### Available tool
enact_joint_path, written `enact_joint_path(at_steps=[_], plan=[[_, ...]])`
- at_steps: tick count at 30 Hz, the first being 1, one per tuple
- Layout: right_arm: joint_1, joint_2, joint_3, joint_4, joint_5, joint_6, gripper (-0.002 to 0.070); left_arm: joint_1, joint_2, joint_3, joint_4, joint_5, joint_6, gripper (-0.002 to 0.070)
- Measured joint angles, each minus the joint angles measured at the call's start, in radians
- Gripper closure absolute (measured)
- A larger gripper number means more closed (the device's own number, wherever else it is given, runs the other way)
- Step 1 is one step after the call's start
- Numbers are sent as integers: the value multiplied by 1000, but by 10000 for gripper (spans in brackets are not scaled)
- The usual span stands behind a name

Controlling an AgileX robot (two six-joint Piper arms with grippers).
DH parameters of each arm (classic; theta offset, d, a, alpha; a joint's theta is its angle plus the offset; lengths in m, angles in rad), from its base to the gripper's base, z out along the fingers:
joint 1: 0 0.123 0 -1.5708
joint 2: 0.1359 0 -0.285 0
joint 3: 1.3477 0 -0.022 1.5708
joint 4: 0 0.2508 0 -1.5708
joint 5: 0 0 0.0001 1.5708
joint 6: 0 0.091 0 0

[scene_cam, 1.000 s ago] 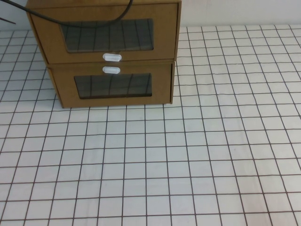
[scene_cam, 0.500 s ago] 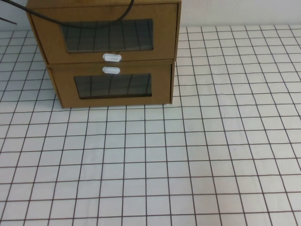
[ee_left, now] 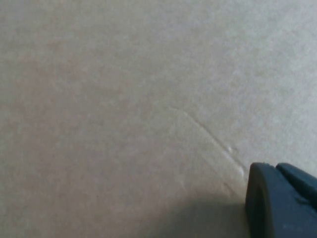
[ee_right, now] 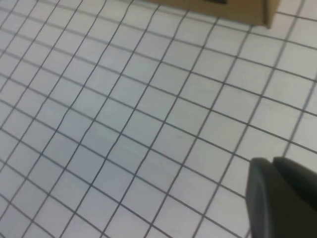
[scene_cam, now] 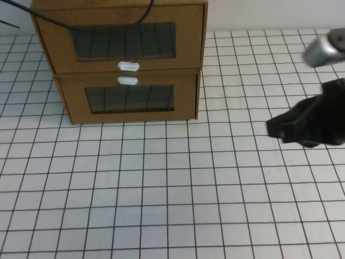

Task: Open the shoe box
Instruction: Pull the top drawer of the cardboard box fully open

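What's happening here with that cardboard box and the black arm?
A two-armed robot is meant to open the shoe box, which has two windowed drawers, both closed. The right gripper, shut and empty, hangs over the table to the box's right, not touching it. The left gripper is close to a plain cardboard surface, seen only from its own wrist camera. The white handles are untouched.

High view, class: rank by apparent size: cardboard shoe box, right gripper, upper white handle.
1. Cardboard shoe box.
2. Right gripper, over the table at right, enlarged by nearness.
3. Upper white handle.
Left gripper: outside this view, beside cardboard.
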Motion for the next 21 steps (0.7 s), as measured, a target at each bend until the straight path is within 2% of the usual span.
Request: enact_joint_path(at_steps=[9, 16, 21], plan=[[398, 349, -293, -467, -8, 256, 689, 0, 0, 0, 3, 0, 0, 677], [565, 530, -432, -896, -3, 354, 689, 0, 0, 0, 5, -3, -2, 677], [612, 597, -443, -1132, -69, 368, 685, 0, 0, 0, 7, -3, -4, 677]])
